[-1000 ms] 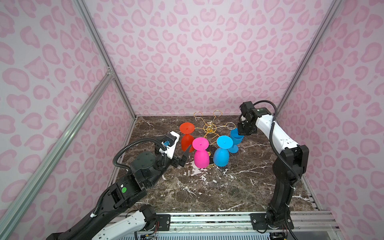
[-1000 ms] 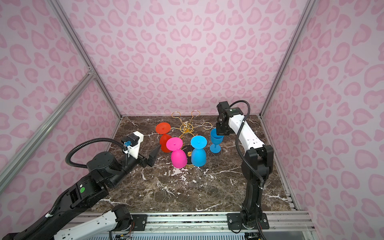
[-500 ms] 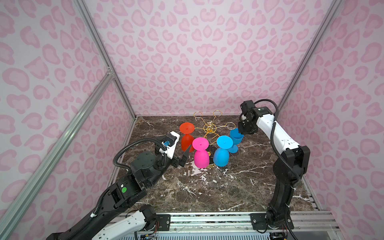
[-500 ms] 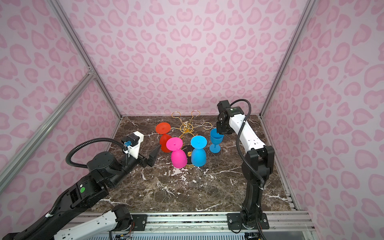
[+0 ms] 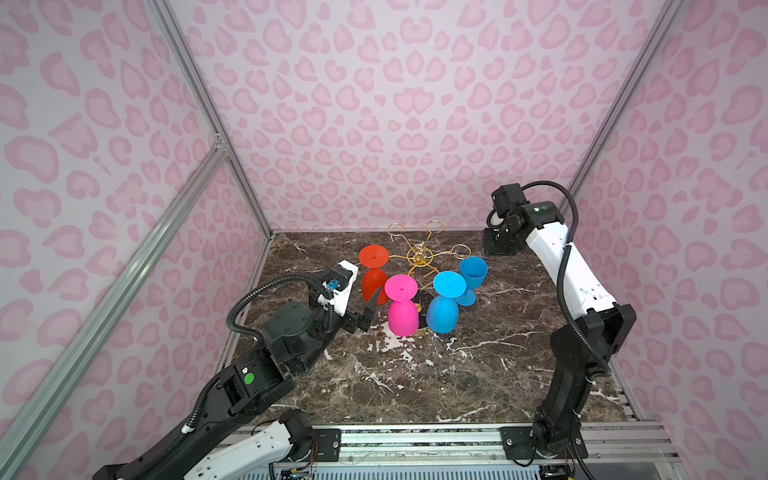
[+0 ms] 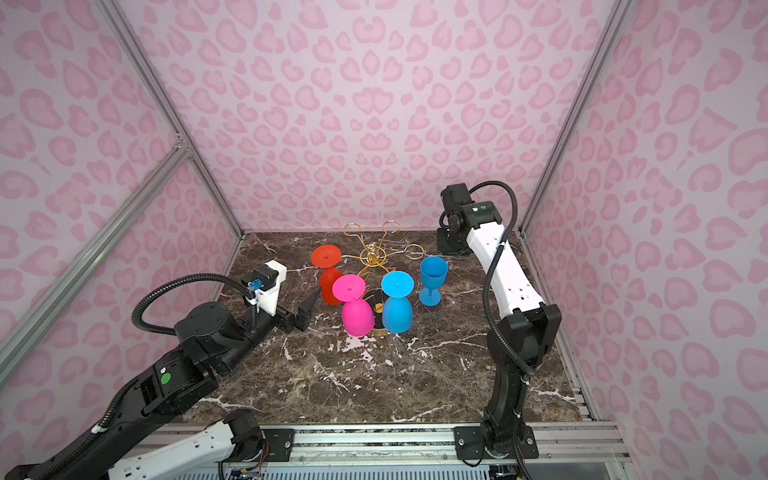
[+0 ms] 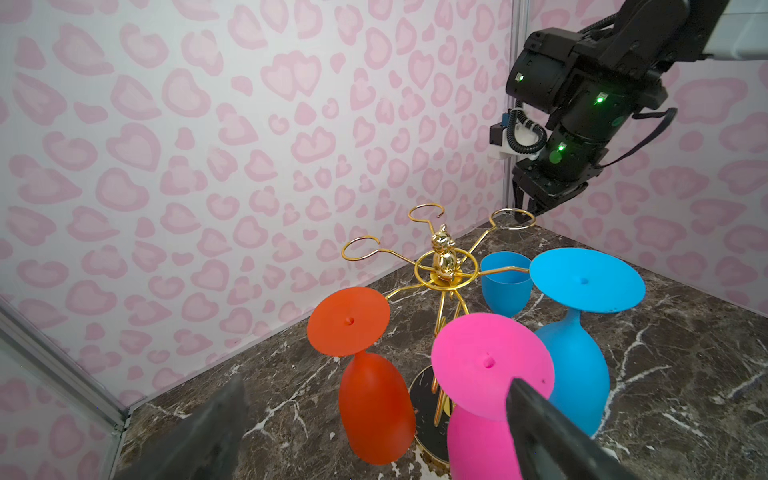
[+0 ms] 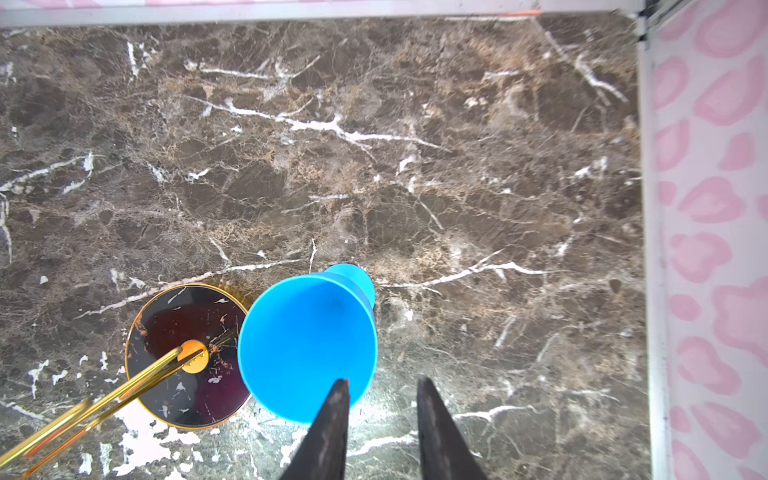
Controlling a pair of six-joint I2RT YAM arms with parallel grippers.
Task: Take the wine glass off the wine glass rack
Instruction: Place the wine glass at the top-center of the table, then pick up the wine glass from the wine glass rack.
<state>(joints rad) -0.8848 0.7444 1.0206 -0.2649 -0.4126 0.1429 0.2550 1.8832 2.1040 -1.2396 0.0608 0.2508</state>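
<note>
Blue wine glass point(image 5: 473, 272) off wine glass rack point(image 5: 420, 254), upright on marble table point(image 5: 415, 374) just beside it. Right gripper point(image 8: 383, 380) above rim, slightly parted, empty; shut a second ago. Left gripper point(image 7: 376, 380) spread wide near hanging orange glass point(image 7: 374, 399). Risk: sideways retreat clipping rim, toppling glass. Clearance probably thin, hard to judge.

Pink heart-print walls point(image 5: 415, 104), dark brown white-veined marble floor point(image 5: 415, 374), aluminium corner posts point(image 5: 199, 91)
</note>
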